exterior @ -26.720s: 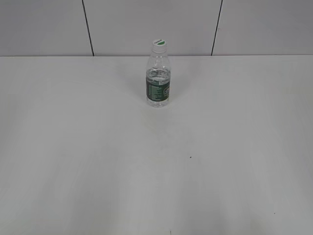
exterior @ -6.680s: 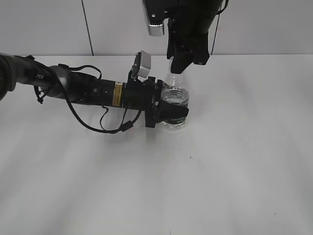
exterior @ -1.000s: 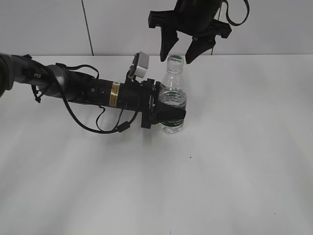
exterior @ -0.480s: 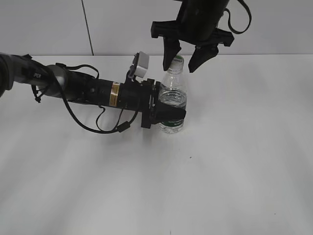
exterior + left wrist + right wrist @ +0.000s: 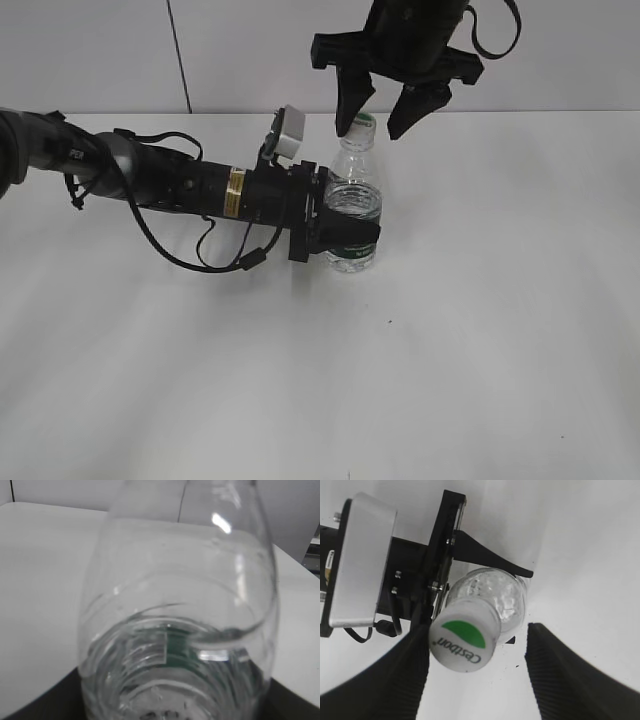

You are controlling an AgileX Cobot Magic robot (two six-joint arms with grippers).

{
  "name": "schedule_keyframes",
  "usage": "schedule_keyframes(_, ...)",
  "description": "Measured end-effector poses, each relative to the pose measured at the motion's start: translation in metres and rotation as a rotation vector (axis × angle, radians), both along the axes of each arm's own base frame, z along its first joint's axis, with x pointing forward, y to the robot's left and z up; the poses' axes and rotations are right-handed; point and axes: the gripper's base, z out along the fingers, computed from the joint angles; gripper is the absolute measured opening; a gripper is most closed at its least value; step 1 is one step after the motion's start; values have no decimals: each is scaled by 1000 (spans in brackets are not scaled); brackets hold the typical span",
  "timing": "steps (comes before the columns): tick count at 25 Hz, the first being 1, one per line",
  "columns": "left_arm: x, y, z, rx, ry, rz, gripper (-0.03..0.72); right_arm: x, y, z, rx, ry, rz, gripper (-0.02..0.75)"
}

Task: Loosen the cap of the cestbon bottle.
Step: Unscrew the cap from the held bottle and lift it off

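The cestbon bottle (image 5: 355, 205) stands upright on the white table, clear with a dark green label band. My left gripper (image 5: 345, 237) comes in from the left and is shut on the bottle's body at the label. The bottle (image 5: 175, 630) fills the left wrist view. The white cap (image 5: 361, 123) with a green mark sits on the neck. My right gripper (image 5: 378, 118) hangs open above it, its left finger beside the cap, the right finger apart. In the right wrist view the cap (image 5: 464, 640) lies against the left finger (image 5: 395, 680) of the open gripper (image 5: 477, 652).
The left arm (image 5: 160, 180) with its cables lies across the table's left half. A grey panelled wall (image 5: 100, 50) stands behind the table. A small dark speck (image 5: 390, 321) marks the table in front of the bottle.
My right gripper, shut on the cap several seconds ago, is open. In the last second it has risen slightly and shifted right. The left gripper and bottle have not moved in that second.
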Motion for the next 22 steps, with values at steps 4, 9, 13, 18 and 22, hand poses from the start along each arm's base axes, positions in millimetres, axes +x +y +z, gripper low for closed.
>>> schedule_keyframes(4,0,0,0,1,5,0,406,0,0,0,-1,-2,6,462)
schedule_keyframes(9,0,0,0,2,6,0,406,0,0,0,-2,-3,7,458)
schedule_keyframes(13,0,0,0,3,8,1,406,0,0,0,0,-3,8,393)
schedule_keyframes(18,0,0,0,3,8,1,406,0,0,0,4,-2,9,311)
schedule_keyframes(22,0,0,0,4,9,0,406,0,1,0,4,-3,11,302)
